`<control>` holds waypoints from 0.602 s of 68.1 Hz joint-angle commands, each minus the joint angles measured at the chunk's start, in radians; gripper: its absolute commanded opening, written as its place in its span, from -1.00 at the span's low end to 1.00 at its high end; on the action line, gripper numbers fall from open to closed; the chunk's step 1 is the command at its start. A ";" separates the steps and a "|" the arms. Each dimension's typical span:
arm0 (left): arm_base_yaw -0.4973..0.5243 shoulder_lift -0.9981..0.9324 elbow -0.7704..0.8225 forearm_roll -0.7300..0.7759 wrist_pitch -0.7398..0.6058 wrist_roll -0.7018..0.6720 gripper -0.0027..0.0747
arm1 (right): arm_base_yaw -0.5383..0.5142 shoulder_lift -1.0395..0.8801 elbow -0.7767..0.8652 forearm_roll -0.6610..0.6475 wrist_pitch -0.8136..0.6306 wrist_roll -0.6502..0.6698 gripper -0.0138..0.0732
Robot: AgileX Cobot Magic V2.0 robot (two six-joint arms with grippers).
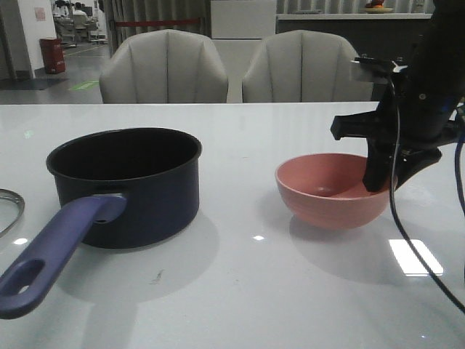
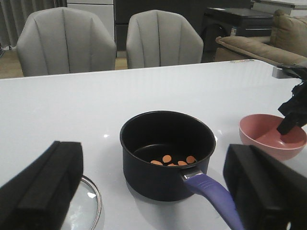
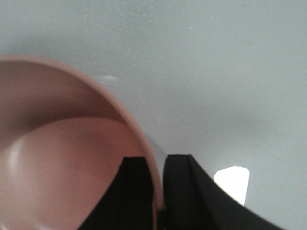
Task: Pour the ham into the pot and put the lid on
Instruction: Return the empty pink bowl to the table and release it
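Note:
The dark navy pot (image 1: 127, 185) stands at the table's left, its purple-blue handle (image 1: 54, 251) pointing toward me. Several orange-pink ham chunks (image 2: 172, 160) lie on its black bottom in the left wrist view. The glass lid (image 1: 7, 207) lies flat on the table left of the pot; its rim also shows in the left wrist view (image 2: 91, 201). The empty pink bowl (image 1: 327, 193) sits upright at the right. My right gripper (image 1: 381, 178) is shut on the bowl's right rim (image 3: 144, 139), one finger inside, one outside. My left gripper (image 2: 156, 191) is open, held back from the pot and above the table.
Two grey chairs (image 1: 163, 69) stand behind the table's far edge. A bright light patch (image 1: 414, 254) lies on the white table (image 1: 254, 291) right of the bowl. The right arm's cable (image 1: 407, 240) hangs down beside the bowl.

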 commanded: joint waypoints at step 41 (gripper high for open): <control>-0.007 0.011 -0.026 -0.002 -0.094 -0.002 0.67 | 0.006 -0.551 0.088 -0.054 -0.104 -0.126 0.45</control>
